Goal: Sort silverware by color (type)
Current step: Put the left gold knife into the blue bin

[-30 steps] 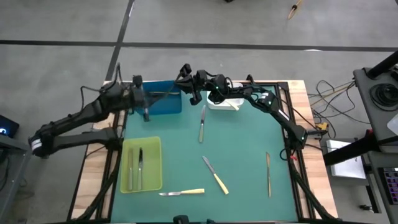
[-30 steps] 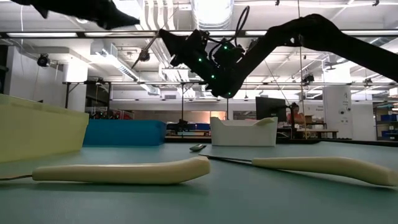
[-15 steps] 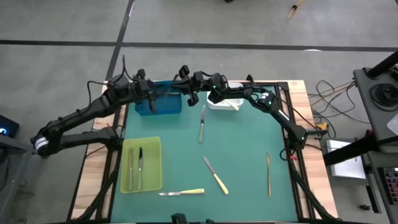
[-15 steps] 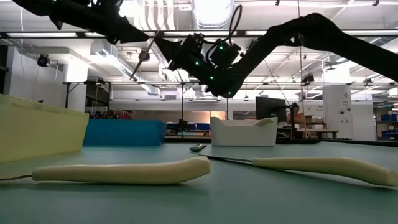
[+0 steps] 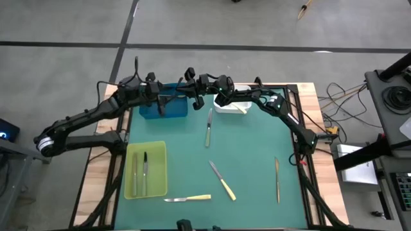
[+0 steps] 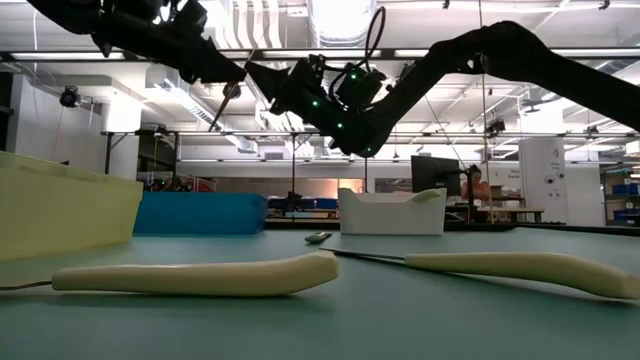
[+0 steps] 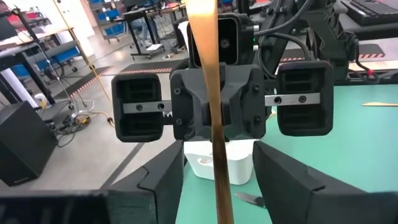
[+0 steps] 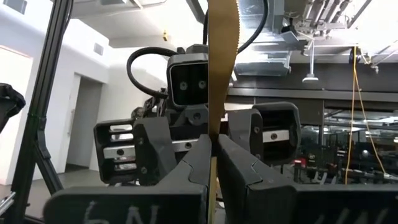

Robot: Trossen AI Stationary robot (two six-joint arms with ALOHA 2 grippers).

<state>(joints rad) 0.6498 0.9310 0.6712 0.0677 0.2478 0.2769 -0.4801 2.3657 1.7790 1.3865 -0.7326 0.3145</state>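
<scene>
The mat (image 5: pixel 250 154) is matt green and smooth, with bare pale wood (image 5: pixel 321 138) at the table's edges. The trays, blue (image 5: pixel 168 108), white (image 5: pixel 236 106) and yellow-green (image 5: pixel 156 168), look like smooth matt plastic. Knives (image 5: pixel 222 180) have grey metal blades and satin cream handles. The held utensil (image 7: pixel 211 106) looks brushed and golden.

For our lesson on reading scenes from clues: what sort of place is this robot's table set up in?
Probably a robotics lab or workshop in an industrial hall: exposed ceiling ducts and strip lights overhead, workbenches with a monitor behind the green table, and loose cables on the bare concrete floor.
</scene>
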